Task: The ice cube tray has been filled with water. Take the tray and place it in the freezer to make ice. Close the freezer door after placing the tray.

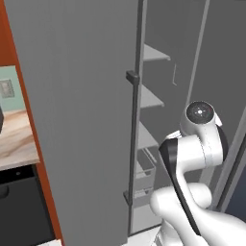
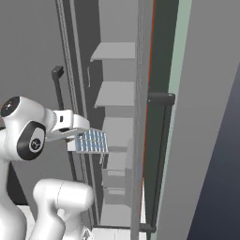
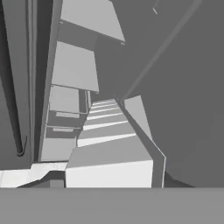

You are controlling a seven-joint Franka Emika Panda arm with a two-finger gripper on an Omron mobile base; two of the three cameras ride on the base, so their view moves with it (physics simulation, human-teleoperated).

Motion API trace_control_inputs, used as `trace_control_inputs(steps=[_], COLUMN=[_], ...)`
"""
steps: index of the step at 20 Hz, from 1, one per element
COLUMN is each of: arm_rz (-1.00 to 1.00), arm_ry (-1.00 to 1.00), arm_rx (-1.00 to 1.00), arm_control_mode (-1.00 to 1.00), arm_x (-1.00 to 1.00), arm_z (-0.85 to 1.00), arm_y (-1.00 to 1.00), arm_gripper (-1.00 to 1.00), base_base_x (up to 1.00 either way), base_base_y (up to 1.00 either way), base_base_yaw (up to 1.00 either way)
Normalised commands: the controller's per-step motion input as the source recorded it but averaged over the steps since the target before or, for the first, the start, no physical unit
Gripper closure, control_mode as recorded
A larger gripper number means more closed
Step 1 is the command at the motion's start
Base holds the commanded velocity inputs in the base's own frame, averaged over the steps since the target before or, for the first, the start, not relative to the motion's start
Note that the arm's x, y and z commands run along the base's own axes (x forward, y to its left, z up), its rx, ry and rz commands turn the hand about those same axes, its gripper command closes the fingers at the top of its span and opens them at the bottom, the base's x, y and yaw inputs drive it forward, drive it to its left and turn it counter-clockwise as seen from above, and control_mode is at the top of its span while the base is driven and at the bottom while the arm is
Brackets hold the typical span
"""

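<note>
Fingers first: I cannot see the tips themselves, since the tray covers them in the hand view and the white wrist hides them in the right base view. The gripper (image 2: 77, 136) reads as closed down on the ice cube tray (image 2: 93, 141), which juts out from the hand toward the open compartment.

From the right base view I make out the tray's pale-blue cells in a small grid, tilted slightly, its near end lost behind the wrist. From the hand view the same tray (image 3: 111, 144) runs away from me as a stack of pale steps, and its cells are hard to tell apart at that angle.

Just beyond the tray stands the freezer (image 2: 117, 122), open, with pale shelves one above another and boxy drawers lower down. The tray's far end sits at the mouth of the compartment; whether it rests on a shelf I cannot tell.

In the left base view the door beside the open freezer stands shut at the left, its bar handle (image 1: 134, 139) edge-on, and the arm blocks the lower shelves. A counter (image 1: 17, 139) shows past the door's left edge, cut off.
</note>
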Motion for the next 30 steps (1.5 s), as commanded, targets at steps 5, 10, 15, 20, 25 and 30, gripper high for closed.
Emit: trace_control_inputs(steps=[5, 10, 15, 20, 25, 30], arm_rz=[0.0, 0.0, 0.0, 0.0, 0.0, 0.0], arm_ry=[0.0, 0.0, 0.0, 0.0, 0.0, 0.0], arm_rx=[0.0, 0.0, 0.0, 0.0, 0.0, 0.0], arm_control_mode=[1.0, 1.0, 1.0, 1.0, 1.0, 1.0], arm_x=[0.0, 0.0, 0.0, 0.0, 0.0, 0.0], arm_z=[0.0, 0.0, 0.0, 0.0, 0.0, 0.0], arm_y=[0.0, 0.0, 0.0, 0.0, 0.0, 0.0], arm_gripper=[1.0, 1.0, 1.0, 1.0, 1.0, 1.0], base_base_x=[0.48, 0.53, 0.52, 0.44, 0.27, 0.02], base_base_y=[-0.23, -0.22, -0.2, -0.18, -0.18, -0.3], base_base_yaw=[0.0, 0.01, 0.04, 0.08, 0.11, 0.12])
